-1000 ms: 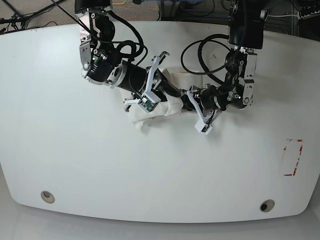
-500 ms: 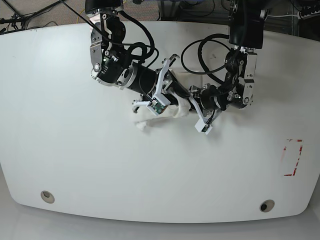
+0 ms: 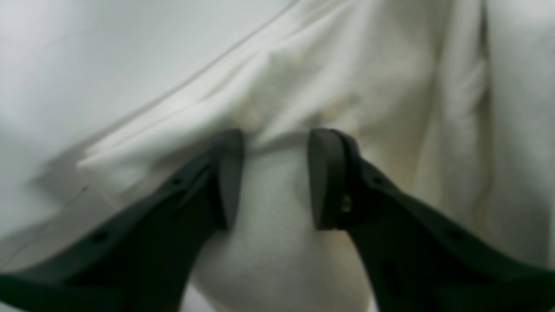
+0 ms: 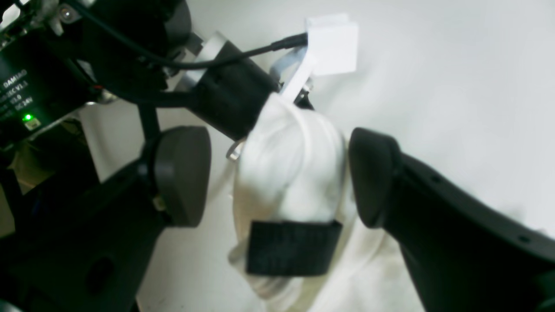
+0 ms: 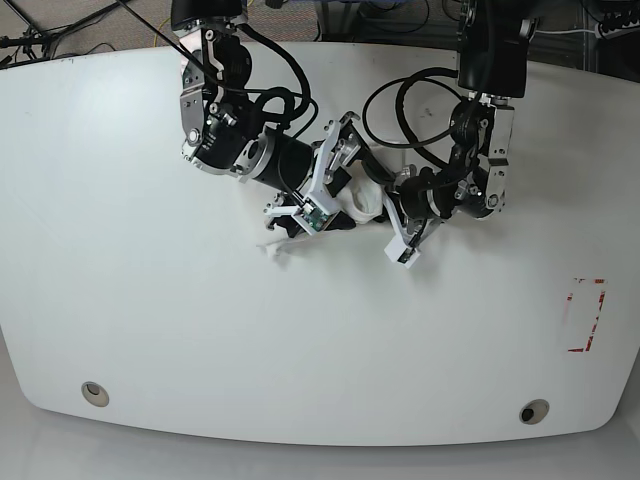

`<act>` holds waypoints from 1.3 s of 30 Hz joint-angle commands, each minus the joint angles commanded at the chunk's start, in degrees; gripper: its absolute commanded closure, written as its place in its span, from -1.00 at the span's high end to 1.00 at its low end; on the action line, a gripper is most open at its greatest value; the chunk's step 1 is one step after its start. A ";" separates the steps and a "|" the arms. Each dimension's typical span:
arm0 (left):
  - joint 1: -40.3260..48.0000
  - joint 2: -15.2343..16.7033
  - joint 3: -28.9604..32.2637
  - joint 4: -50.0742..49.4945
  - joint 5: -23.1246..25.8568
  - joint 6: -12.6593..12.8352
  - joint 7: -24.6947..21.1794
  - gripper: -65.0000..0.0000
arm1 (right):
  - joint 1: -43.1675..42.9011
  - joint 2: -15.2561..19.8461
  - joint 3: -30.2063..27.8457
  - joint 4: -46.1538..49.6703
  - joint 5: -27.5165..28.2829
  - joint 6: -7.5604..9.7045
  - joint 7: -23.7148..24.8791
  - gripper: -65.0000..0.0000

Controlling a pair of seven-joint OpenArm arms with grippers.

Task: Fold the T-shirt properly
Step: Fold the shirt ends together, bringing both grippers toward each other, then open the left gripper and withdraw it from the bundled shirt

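The white T-shirt (image 5: 366, 203) is bunched into a small wad between my two grippers at the table's middle, with one corner (image 5: 273, 243) trailing out to the left. In the left wrist view a fold of the T-shirt (image 3: 347, 65) sits pinched between the pads of my left gripper (image 3: 277, 177), which lies at the wad's right side (image 5: 388, 207). The right wrist view has the T-shirt (image 4: 295, 173) hanging as a roll from that black gripper, a black tag (image 4: 292, 247) on its lower end. My right gripper (image 4: 277, 177) (image 5: 335, 190) straddles the roll, open, its pads apart from the cloth.
The white table (image 5: 300, 350) has a red rectangular mark (image 5: 585, 315) at the right edge and two round holes (image 5: 95, 392) (image 5: 533, 411) near the front. Black cables (image 5: 400, 110) loop behind the arms.
My right arm has shifted slightly toward the left gripper. The shirt, spread wider a second ago, is now gathered into a smaller wad. The left arm barely moved.
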 joint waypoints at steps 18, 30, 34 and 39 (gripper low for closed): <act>-0.62 -2.99 -12.04 13.19 -0.09 -0.18 0.26 0.06 | -0.18 0.53 3.87 -0.09 0.26 0.00 0.00 0.47; 0.35 -15.65 -30.68 18.11 0.00 -0.26 0.09 0.06 | 0.18 3.60 6.24 -0.09 -3.69 0.00 0.00 0.47; 2.11 -20.22 -35.08 18.02 0.09 -0.26 0.00 0.06 | 0.79 3.08 5.71 -0.18 -7.74 0.00 0.00 0.47; 5.45 -23.30 -39.21 18.64 0.00 -0.26 0.00 0.06 | 2.02 1.41 2.11 -0.35 -11.34 0.00 0.00 0.47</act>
